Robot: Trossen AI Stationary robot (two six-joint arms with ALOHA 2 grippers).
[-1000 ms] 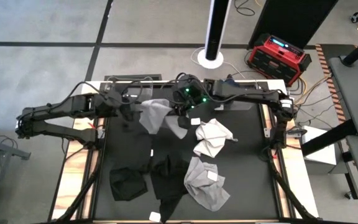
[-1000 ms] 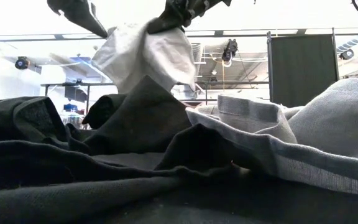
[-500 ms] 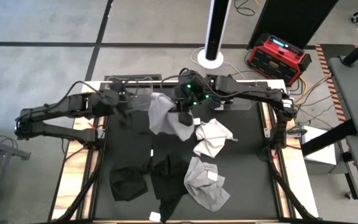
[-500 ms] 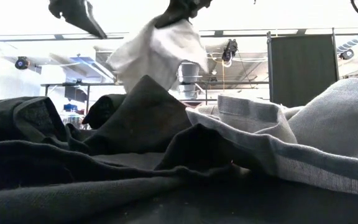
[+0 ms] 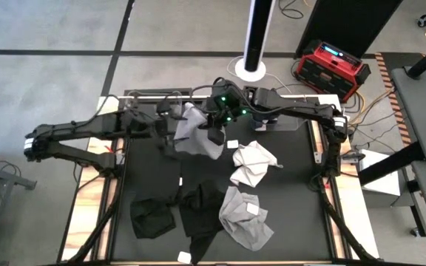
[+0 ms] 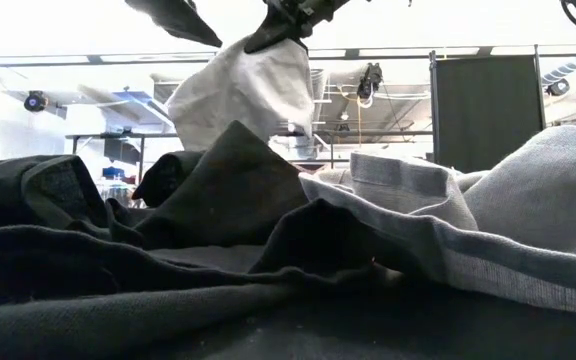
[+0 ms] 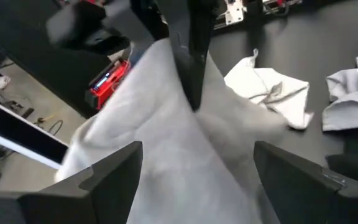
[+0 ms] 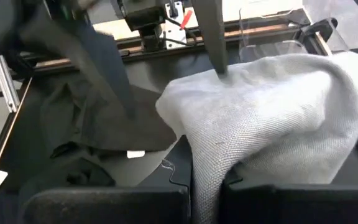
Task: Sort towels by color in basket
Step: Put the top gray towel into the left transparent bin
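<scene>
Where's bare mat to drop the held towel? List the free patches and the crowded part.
Bare mat runs along the right edge, beside the white towel and grey towel. Another patch lies left, above the black towels. The middle is crowded. The right gripper holds the pale towel; the left gripper is beside it.

Two dark jointed arms, black cables, green lights at right wrist.

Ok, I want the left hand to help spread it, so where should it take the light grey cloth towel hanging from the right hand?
Probably the loose upper edge of the light grey cloth towel, coming from the left arm's own side. The right hand pinches the top, so the cloth hangs in the air and droops toward the open left hand.
</scene>
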